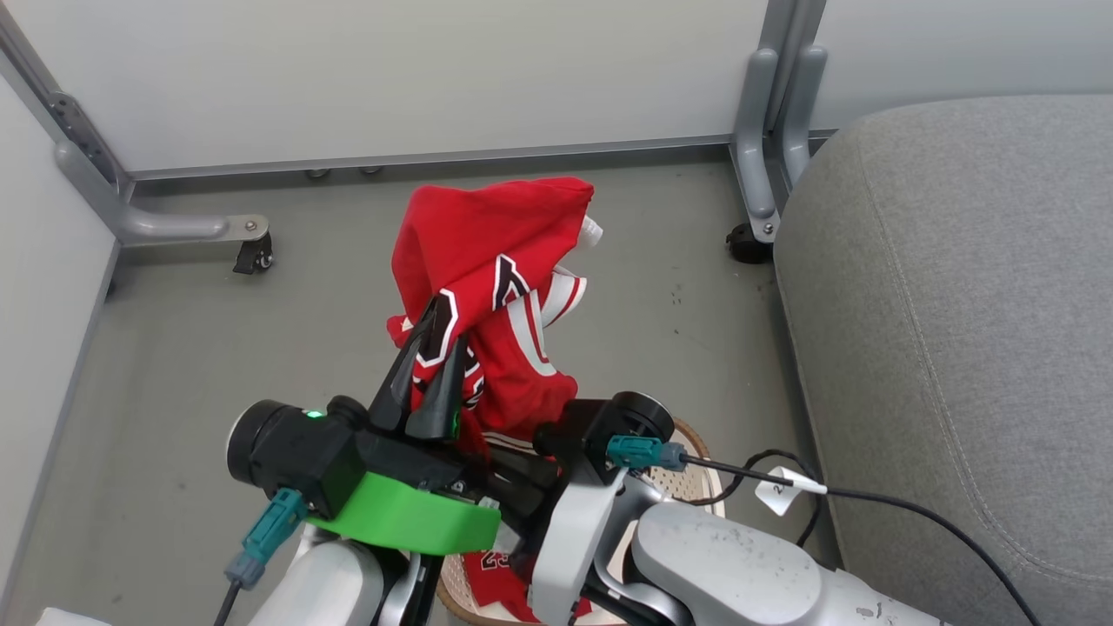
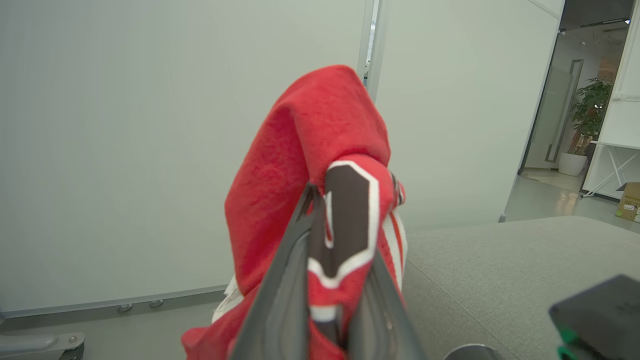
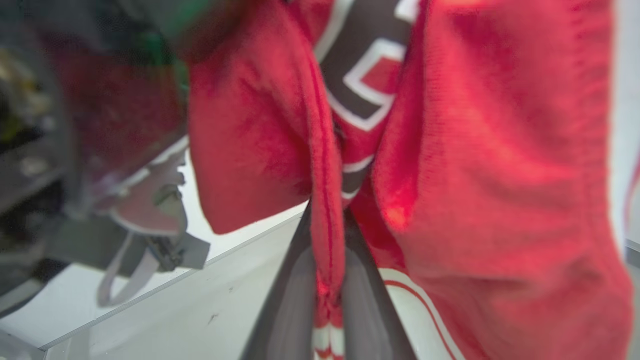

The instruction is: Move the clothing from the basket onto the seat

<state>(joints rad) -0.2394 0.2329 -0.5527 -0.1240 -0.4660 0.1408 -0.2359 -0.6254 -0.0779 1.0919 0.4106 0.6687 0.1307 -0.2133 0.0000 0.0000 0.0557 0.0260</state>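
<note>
Left gripper: fingers clamped on the clothing, pinching a fold with black-and-white trim. The garment is held up above the grey floor, and its loose red top flops over past the fingertips.

Right gripper: fingers narrow, pinched on a thin red fold of the same garment lower down. Fabric hangs on both sides of them.

The basket sits directly under both arms and is mostly hidden by them. You can see part of the brown rim and the perforated wall. More red fabric with a white number lies inside it.

The seat is on the robot's right, near the basket, with no clothing on the visible part. The held garment hangs left of the seat edge and isn't touching it. White partition panels are behind.
</note>
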